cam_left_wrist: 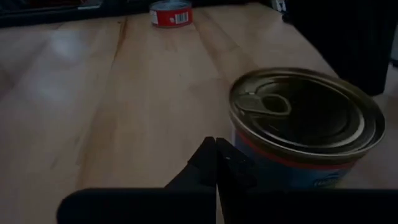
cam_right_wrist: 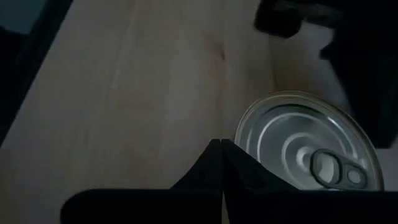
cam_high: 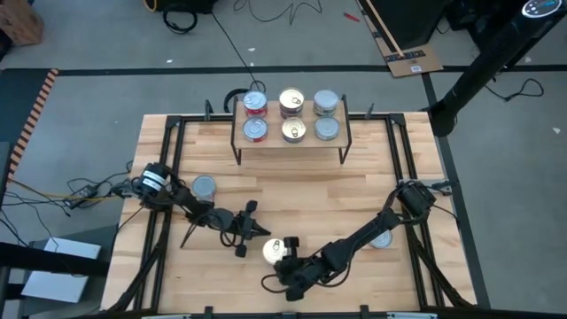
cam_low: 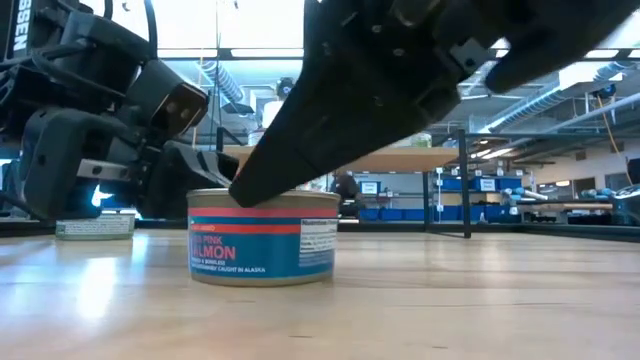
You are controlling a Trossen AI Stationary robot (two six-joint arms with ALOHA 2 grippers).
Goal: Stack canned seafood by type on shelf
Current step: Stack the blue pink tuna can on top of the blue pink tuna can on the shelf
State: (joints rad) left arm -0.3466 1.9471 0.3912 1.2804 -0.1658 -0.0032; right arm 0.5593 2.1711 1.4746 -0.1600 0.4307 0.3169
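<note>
A salmon can (cam_high: 277, 251) with a gold pull-tab top and a blue-green and red label (cam_low: 263, 238) stands upright on the wooden table near its front edge. My left gripper (cam_left_wrist: 216, 144) is shut, nearly level, with its tips beside the can's left side (cam_high: 263, 232). My right gripper (cam_right_wrist: 222, 144) is shut and slants down, its tips at the can's top rim on the near side (cam_high: 285, 263). The shelf (cam_high: 273, 140) at the far edge carries several cans in three columns: red (cam_high: 255, 129), gold-topped (cam_high: 294, 130), silver (cam_high: 327, 128). My left gripper's shut tips stand right beside the can's side wall (cam_left_wrist: 235, 140), coming level from the table's left; I cannot tell whether they touch. My right gripper's shut tips (cam_low: 240, 193) stand at the edge of the can's top rim (cam_right_wrist: 244, 134), slanting down from the near right; I cannot tell whether they touch.
A loose can (cam_high: 204, 186) stands on the table's left part behind my left arm. Another can with a red side (cam_left_wrist: 171, 12) stands at the right under my right arm (cam_high: 382, 239). Black frame rails run along the table's edges.
</note>
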